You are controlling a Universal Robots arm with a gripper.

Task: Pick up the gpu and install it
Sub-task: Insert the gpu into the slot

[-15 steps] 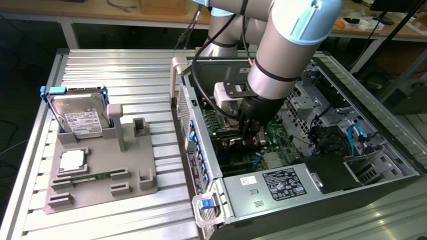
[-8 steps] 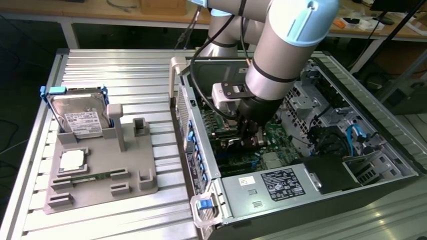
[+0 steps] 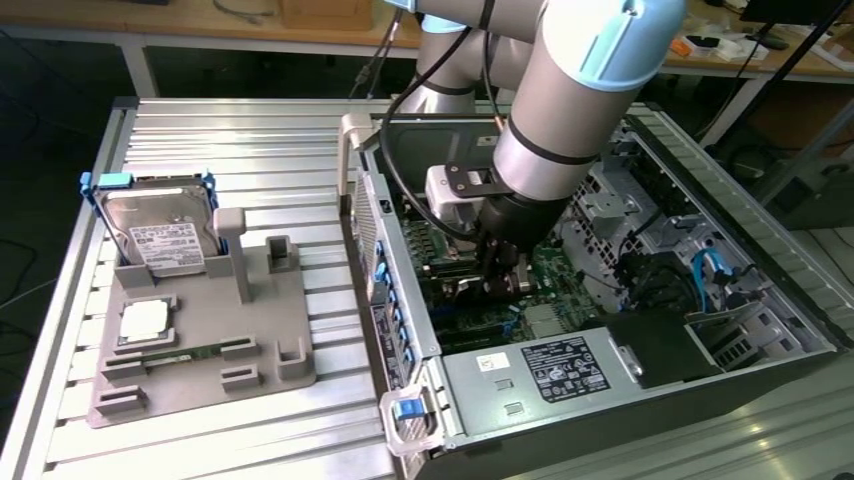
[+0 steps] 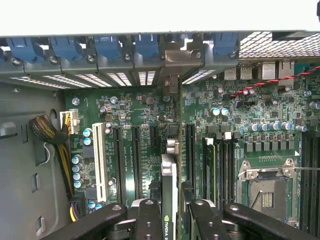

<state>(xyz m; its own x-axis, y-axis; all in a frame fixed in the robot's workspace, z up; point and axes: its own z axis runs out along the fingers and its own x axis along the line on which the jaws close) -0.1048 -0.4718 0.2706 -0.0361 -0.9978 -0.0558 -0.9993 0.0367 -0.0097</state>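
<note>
Claw (image 4: 172, 207) clamped on gpu (image 4: 169, 182), which is held edge-down inside the case (image 3: 767, 270), parallel to the motherboard (image 4: 135, 107) slots (image 4: 190, 150), likely so its connector edge lines up with one.

The thin gpu (image 4: 169, 192) stands edge-on over the motherboard (image 4: 135, 107).

The arm (image 3: 574, 110) sloped down from above the case (image 3: 363, 210), its grey forearm slanting into the case's open side. The wrist pointed almost straight down inside the case. The gripper (image 3: 505, 275) hung low within the case, nearer the wall on the exterior view's left. Its black fingers (image 4: 149, 220) were clamped on the gpu (image 4: 169, 195), one on each face, with the card held edge-on between them.
</note>
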